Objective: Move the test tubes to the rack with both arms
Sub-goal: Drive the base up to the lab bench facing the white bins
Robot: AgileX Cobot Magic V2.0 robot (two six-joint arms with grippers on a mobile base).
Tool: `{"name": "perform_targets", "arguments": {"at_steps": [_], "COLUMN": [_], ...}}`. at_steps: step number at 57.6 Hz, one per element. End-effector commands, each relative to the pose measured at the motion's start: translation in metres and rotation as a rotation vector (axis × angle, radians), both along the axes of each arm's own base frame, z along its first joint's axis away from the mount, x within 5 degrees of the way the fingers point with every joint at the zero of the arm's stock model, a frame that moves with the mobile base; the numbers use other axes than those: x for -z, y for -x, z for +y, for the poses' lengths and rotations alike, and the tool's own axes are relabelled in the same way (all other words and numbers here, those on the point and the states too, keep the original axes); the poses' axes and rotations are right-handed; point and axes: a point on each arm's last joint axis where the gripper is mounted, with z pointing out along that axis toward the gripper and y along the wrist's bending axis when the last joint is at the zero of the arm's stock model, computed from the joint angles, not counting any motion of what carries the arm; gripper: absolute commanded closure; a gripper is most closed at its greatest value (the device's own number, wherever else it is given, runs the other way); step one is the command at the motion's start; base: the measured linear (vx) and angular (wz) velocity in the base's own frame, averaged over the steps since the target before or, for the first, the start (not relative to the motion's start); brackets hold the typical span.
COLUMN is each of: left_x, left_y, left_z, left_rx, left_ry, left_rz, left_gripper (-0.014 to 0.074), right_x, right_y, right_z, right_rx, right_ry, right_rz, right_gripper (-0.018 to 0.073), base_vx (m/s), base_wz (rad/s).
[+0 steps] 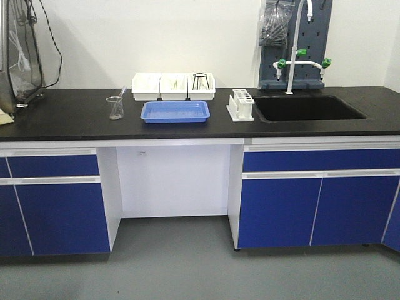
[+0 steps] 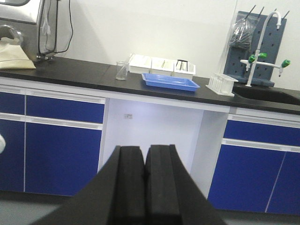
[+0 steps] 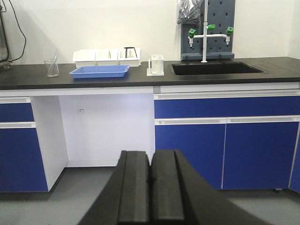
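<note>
Left gripper (image 2: 145, 152) fills my left wrist view, its flat matte-black fingers pressed together on nothing; beyond it, the white pegged rack (image 2: 221, 83) stands on the glossy black worktop (image 2: 70, 75). Right gripper (image 3: 151, 154) is likewise closed and empty. From the front, the rack sits between the shallow blue plastic tray (image 1: 175, 111) and the sink (image 1: 306, 107); I cannot make out the test tubes.

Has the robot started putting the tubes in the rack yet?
Nothing looks done: the rack looks empty from here. Nothing is in hand either. The left pincer and right pincer are shut and empty, far from the counter. Everything is left: drive up, pick, place.
</note>
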Motion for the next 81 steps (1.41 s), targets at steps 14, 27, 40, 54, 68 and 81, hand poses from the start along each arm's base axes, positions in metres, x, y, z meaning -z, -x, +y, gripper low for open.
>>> {"name": "perform_targets", "arguments": {"at_steps": [14,27,40,54,68,81], "left_x": [-0.0147,-0.0147,-0.0147,-0.0147,-0.0147,-0.0147], "left_y": [0.0009,0.0009,0.0009,0.0009,0.0009,0.0009], "left_z": [0.0004,0.0004,0.0004,0.0004,0.0004,0.0004], "left_rx": [-0.004,-0.004,-0.004,-0.004,-0.004,-0.004], "left_ry": [0.011,0.011,0.011,0.011,0.011,0.011], "left_rz": [-0.091,-0.091,-0.091,-0.091,-0.091,-0.091], "left_gripper": [0.0601,0.0601,0.0601,0.0601,0.0601,0.0601], "right_x": [-0.0041,-0.0041,-0.0041,-0.0041,-0.0041,-0.0041], "right_y": [0.0008,0.0008,0.0008,0.0008,0.0008,0.0008], "right_z": [0.0006,0.0006,0.0006,0.0006,0.0006,0.0006], "right_rx": [-0.007,-0.007,-0.007,-0.007,-0.007,-0.007], "right_ry": [0.01,0.01,0.01,0.01,0.01,0.01], "right_rz": [-0.086,-0.086,-0.086,-0.086,-0.086,-0.086], "right_gripper": [0.0568,0.0568,0.0568,0.0568,0.0568,0.0568], "base_vx": [0.42,0.43,0.43,0.46,0.48,0.49], "base_wz": [0.02,0.03,0.03,0.05,0.04,0.01]}}
